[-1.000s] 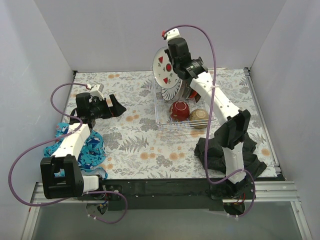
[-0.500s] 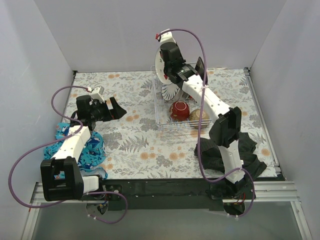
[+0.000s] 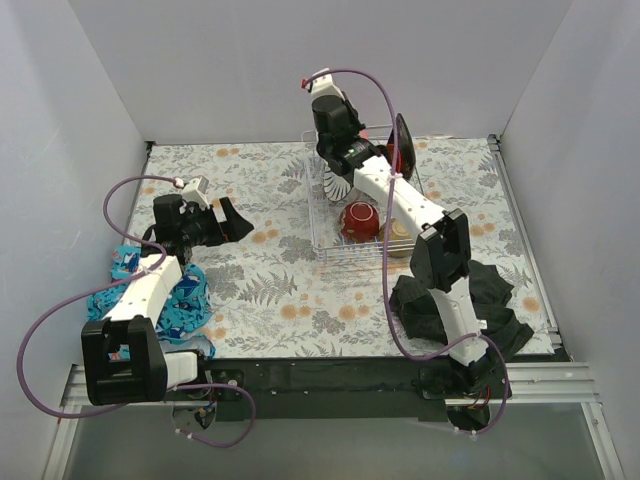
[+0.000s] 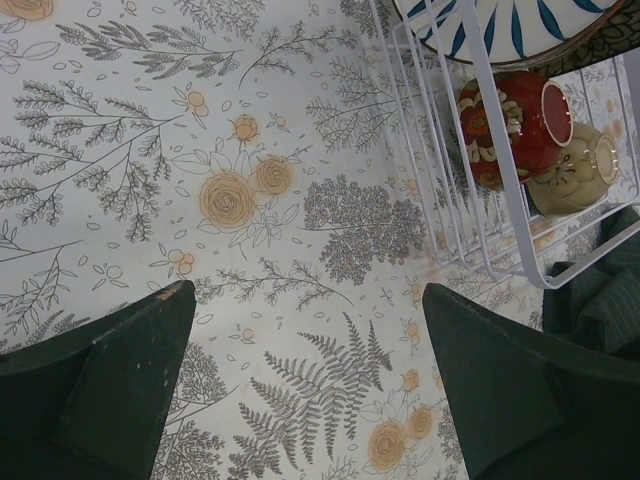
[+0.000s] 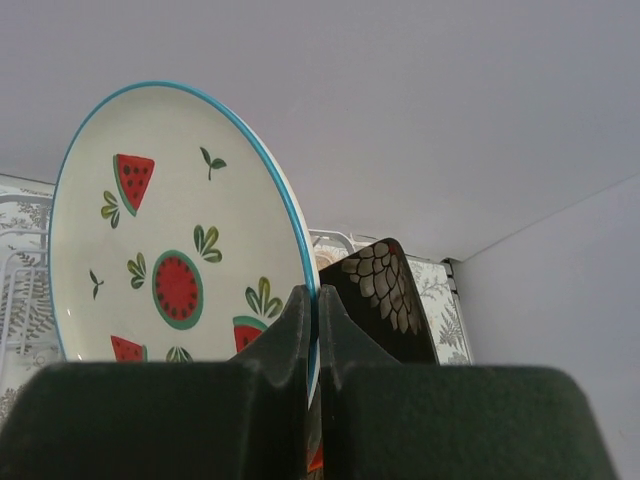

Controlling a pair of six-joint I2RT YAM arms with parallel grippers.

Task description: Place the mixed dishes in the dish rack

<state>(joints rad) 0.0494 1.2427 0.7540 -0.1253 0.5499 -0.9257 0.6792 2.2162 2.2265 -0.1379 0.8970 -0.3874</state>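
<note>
My right gripper (image 5: 315,312) is shut on the rim of a white plate with red watermelon marks and a blue edge (image 5: 180,240), held upright. In the top view this gripper (image 3: 330,128) is over the far end of the white wire dish rack (image 3: 318,215), and the wrist hides the plate. A black plate with a scale pattern (image 5: 385,290) stands just behind it (image 3: 403,145). A blue-striped white plate (image 3: 340,186), a red bowl (image 3: 358,220) and a tan bowl (image 3: 399,232) are in the rack. My left gripper (image 3: 236,220) is open and empty over the table.
A blue patterned cloth (image 3: 182,300) lies near the left arm's base. A black cloth (image 3: 470,300) lies around the right arm's base. The left wrist view shows the rack's near corner (image 4: 520,255), the red bowl (image 4: 510,125) and the tan bowl (image 4: 575,170). White walls stand close behind.
My right arm has turned and slightly lowered the watermelon plate above the rack's far end. The left arm has barely moved.
</note>
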